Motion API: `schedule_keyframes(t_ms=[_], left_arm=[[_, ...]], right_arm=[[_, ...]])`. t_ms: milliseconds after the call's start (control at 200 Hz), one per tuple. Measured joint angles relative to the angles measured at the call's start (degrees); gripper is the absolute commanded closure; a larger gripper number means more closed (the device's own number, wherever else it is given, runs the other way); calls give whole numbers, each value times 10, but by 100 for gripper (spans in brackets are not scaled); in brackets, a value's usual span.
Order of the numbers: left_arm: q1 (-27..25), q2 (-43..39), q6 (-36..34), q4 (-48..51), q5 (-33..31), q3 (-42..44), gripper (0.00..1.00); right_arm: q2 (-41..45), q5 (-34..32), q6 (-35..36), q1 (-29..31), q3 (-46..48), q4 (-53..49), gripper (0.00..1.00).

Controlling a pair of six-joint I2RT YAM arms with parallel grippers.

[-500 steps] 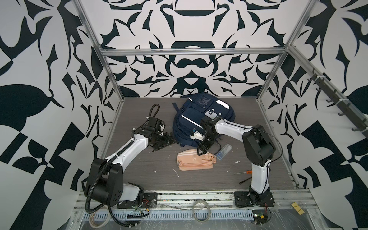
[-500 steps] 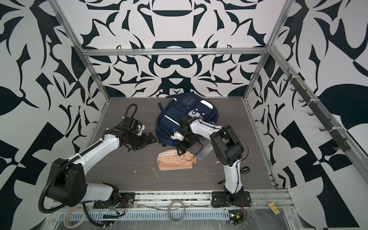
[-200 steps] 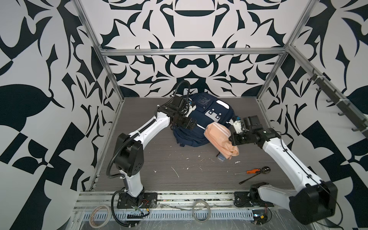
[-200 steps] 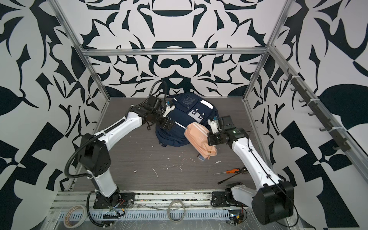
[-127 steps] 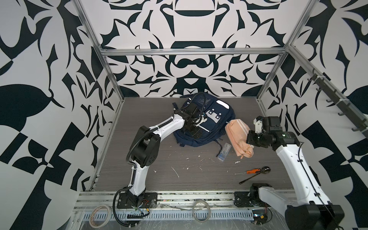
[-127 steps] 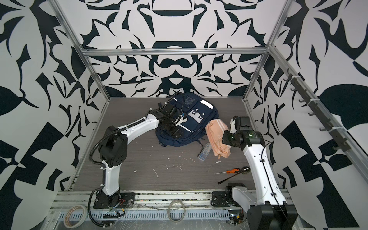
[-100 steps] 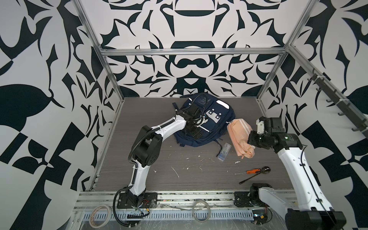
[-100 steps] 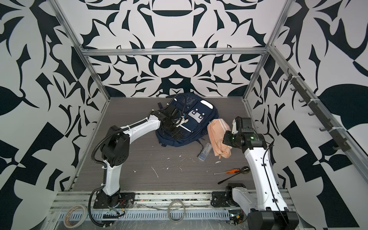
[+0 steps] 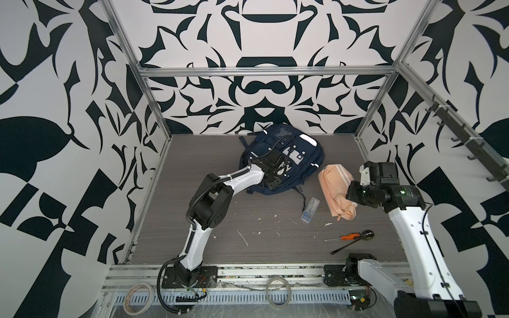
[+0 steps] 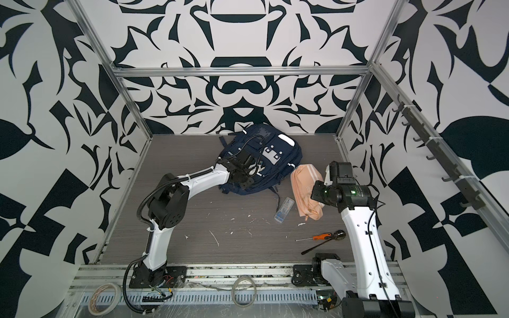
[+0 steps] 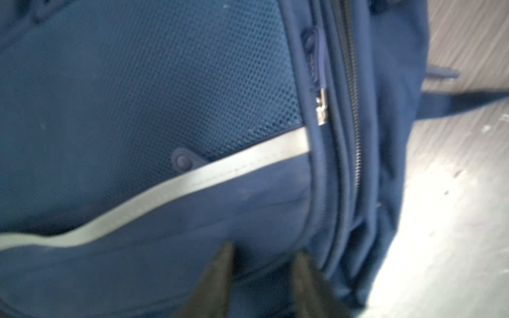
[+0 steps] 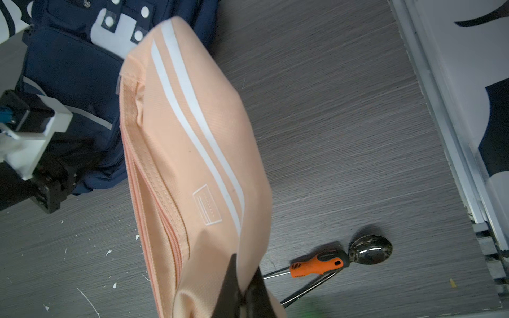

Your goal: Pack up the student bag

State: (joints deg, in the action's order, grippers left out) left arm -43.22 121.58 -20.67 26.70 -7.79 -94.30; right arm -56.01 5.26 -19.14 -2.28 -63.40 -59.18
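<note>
- The student bag [image 9: 308,165] lies front-up at the back edge of the worktop [image 9: 206,170], about midway along it. In the left wrist view the zips along its side look closed. I judge the step in hand to be opening or steadying the bag so it can take the pouch.
- The left arm [image 9: 242,176] reaches across the bag's front, so any route for the pouch into the bag has to come round it.
- The peach pouch [image 9: 334,187] hangs lifted near the right edge of the worktop, just beside the bag. It is best fed in narrow end first once a mouth is open, not pushed against closed fabric.
- The right gripper [image 12: 245,278] is clamped tight on a pinch of the pouch's fabric about midway along its long side. That is a thin hold, so slow moves suit it.
- The left gripper [image 11: 264,253] presses on the bag's navy cloth beside the zip, its jaws a narrow gap apart with cloth between them. I cannot tell whether they have caught a fold.
- A clear plastic case [image 9: 310,209] lies on the worktop near the pouch's lower end, towards the front edge from the bag.
- A dark spoon [image 9: 367,234] and an orange-handled screwdriver [image 9: 349,236] lie together toward the front right corner, out of the route.
- The zip pull [image 11: 321,107] sits near the left gripper and is probably the better thing for it to grasp.
- White scraps [image 9: 243,239] dot the middle of the worktop and look harmless.
</note>
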Motion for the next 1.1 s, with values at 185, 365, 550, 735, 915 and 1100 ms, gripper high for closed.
schedule_keyframes(t_ms=[185,365,550,735,915,1100], left_arm=[[-2,1,-5,14,1,-19,100],[1,1,10,45,19,-52,100],[21,1,94,118,75,-157,100],[56,1,237,187,127,-309,100],[59,15,344,259,160,-385,100],[46,32,410,289,186,-401,100]], right_arm=[[9,-1,0,-3,2,-5,100],[32,-2,-1,-3,22,-5,100],[44,9,-27,-3,62,1,100],[62,59,-114,-3,124,52,100],[49,132,-228,-2,171,151,100],[21,164,-325,30,169,218,100]])
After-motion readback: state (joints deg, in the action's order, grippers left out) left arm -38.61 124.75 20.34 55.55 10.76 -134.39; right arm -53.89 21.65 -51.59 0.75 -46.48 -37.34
